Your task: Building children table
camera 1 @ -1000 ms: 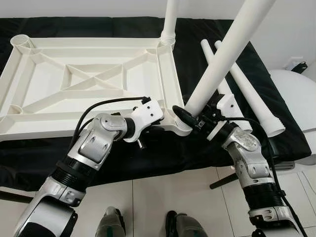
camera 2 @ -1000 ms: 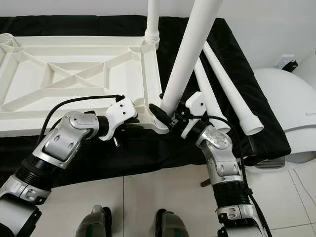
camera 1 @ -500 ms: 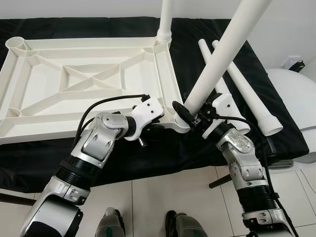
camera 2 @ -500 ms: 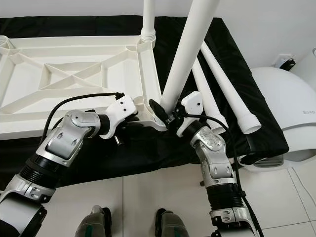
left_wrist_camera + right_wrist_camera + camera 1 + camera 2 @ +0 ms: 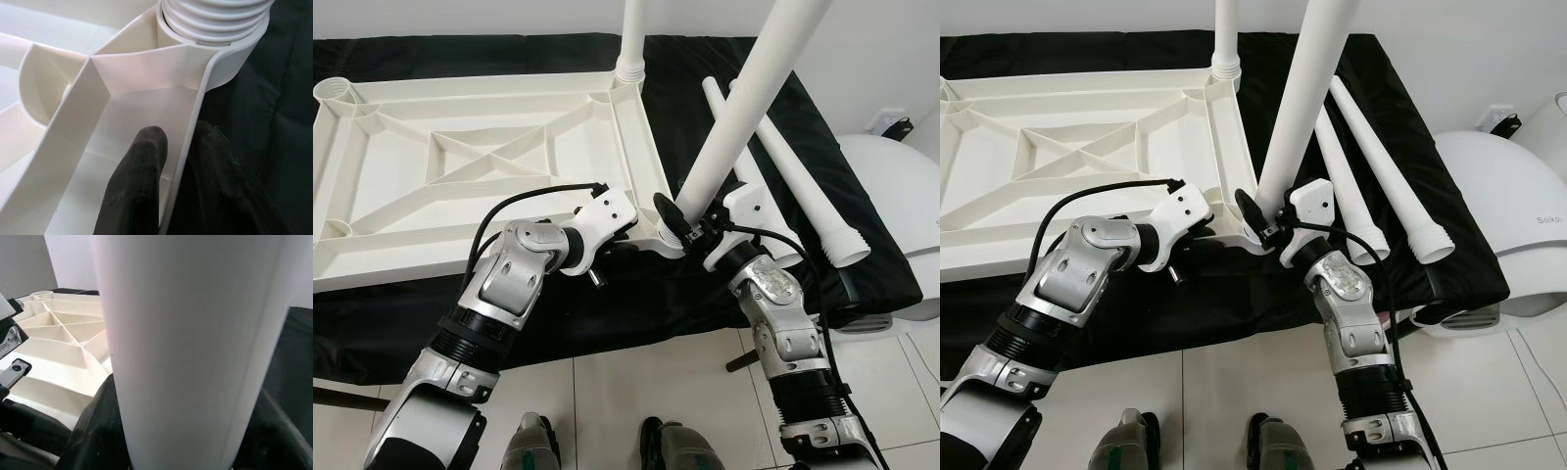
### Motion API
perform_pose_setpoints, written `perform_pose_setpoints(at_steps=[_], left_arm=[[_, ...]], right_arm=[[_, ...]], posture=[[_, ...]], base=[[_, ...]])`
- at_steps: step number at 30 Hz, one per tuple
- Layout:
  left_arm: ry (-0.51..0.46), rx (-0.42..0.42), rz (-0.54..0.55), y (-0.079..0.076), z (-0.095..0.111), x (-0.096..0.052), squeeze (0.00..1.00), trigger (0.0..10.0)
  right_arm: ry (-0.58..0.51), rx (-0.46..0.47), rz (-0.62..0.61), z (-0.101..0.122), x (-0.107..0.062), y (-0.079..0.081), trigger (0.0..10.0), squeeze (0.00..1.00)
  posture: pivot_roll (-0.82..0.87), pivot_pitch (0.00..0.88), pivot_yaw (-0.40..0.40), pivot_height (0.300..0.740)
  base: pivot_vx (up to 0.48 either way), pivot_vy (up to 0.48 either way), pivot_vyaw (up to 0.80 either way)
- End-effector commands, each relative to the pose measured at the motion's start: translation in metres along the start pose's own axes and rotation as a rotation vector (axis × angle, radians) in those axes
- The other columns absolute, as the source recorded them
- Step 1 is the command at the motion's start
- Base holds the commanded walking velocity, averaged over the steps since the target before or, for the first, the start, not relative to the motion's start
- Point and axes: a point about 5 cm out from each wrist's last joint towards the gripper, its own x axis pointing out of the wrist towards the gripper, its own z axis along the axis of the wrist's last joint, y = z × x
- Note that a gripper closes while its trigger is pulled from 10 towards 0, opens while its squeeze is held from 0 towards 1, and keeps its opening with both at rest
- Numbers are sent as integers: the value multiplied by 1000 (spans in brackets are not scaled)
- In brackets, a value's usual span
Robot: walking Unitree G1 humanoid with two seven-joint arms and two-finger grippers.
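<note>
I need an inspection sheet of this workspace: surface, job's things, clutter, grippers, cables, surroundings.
Surface: black cloth over the worktop.
Job's things: upside-down white tabletop; one leg upright in the far right corner socket; second leg tilted at the near right corner socket; two loose legs lying on the cloth.
Clutter: nothing seen.
Grippers: left gripper clamped on the tabletop's rim; right gripper shut on the second leg.
Cables: black cable on the left arm.
Surroundings: white appliance, tiled floor.

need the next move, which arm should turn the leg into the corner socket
Right. Its tool already grips the leg standing in the near corner socket. The left tool pinches the tabletop rim, better kept there to steady it.
</note>
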Motion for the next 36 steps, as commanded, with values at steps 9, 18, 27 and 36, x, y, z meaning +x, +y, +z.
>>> perform_pose_setpoints(at_steps=[9,18,27,36], left_arm=[[-52,-18,334,25,13,-12,0,10000],[-56,-19,339,25,14,-14,0,10000],[-63,-25,343,25,17,-14,0,10000],[-69,-31,346,24,18,-13,0,10000]], right_arm=[[68,19,-213,-14,5,9,10000,0],[80,21,-313,-17,10,16,10000,0],[111,16,-433,-21,18,22,10000,0],[154,17,-544,-29,27,24,10000,0]], posture=[[45,192,-27,740],[49,194,-27,740],[46,195,-26,740],[47,192,-30,740]], base=[[0,0,0],[0,0,0],[0,0,0],[0,0,0]])
